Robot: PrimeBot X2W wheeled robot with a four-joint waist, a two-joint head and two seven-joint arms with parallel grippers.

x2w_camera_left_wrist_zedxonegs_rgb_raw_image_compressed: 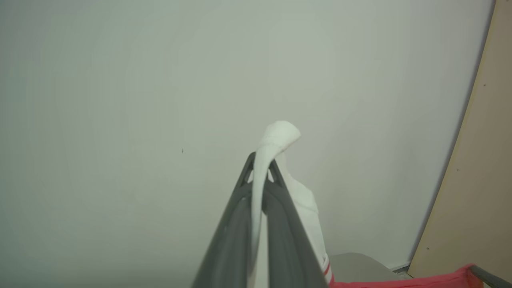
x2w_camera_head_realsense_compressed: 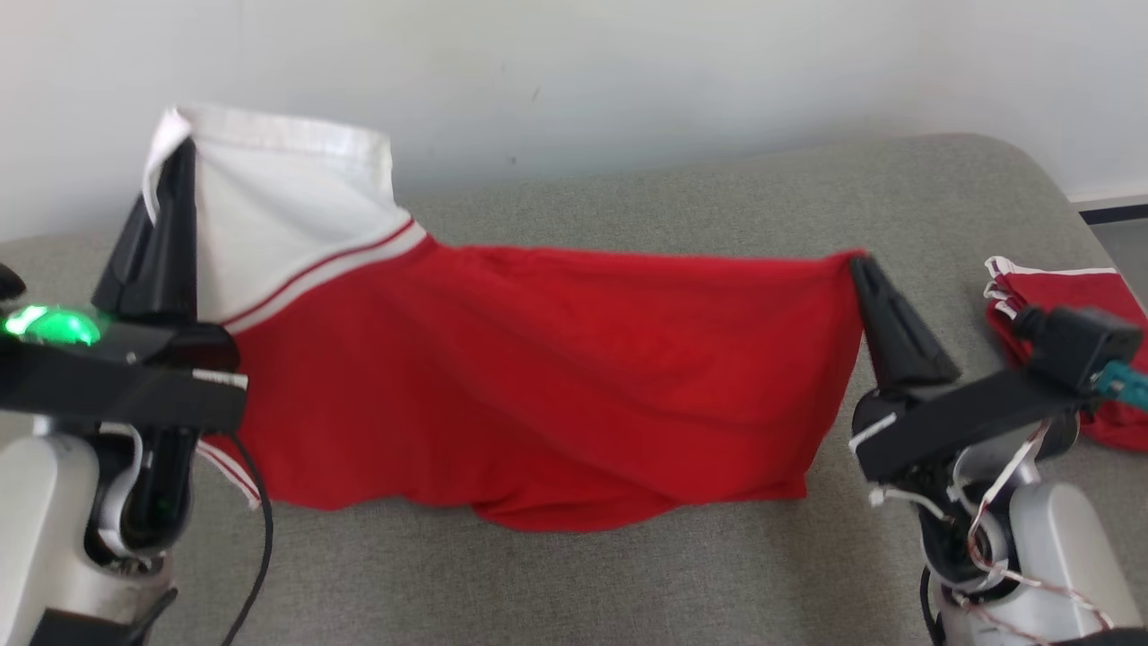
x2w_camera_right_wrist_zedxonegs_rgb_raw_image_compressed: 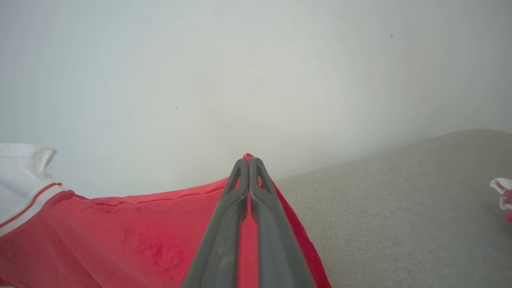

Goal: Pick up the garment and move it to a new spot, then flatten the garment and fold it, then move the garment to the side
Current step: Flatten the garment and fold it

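The garment (x2w_camera_head_realsense_compressed: 538, 377) is red with a white, red-striped part at its left end, and it hangs stretched between my two grippers above the grey surface. My left gripper (x2w_camera_head_realsense_compressed: 184, 152) is shut on the white corner, which pokes out past the tips of the left gripper (x2w_camera_left_wrist_zedxonegs_rgb_raw_image_compressed: 262, 162) in the left wrist view. At the right, my right gripper (x2w_camera_head_realsense_compressed: 859, 265) is shut on the red corner; the right wrist view shows red cloth pinched in the right gripper (x2w_camera_right_wrist_zedxonegs_rgb_raw_image_compressed: 249, 160). The garment (x2w_camera_right_wrist_zedxonegs_rgb_raw_image_compressed: 120, 240) sags between them, its lower edge touching the surface.
The grey padded surface (x2w_camera_head_realsense_compressed: 628, 574) runs up to a pale wall (x2w_camera_head_realsense_compressed: 628, 81). Another red and white garment (x2w_camera_head_realsense_compressed: 1085, 305) lies folded at the right edge behind my right wrist. A beige panel (x2w_camera_left_wrist_zedxonegs_rgb_raw_image_compressed: 472, 192) stands at the right of the left wrist view.
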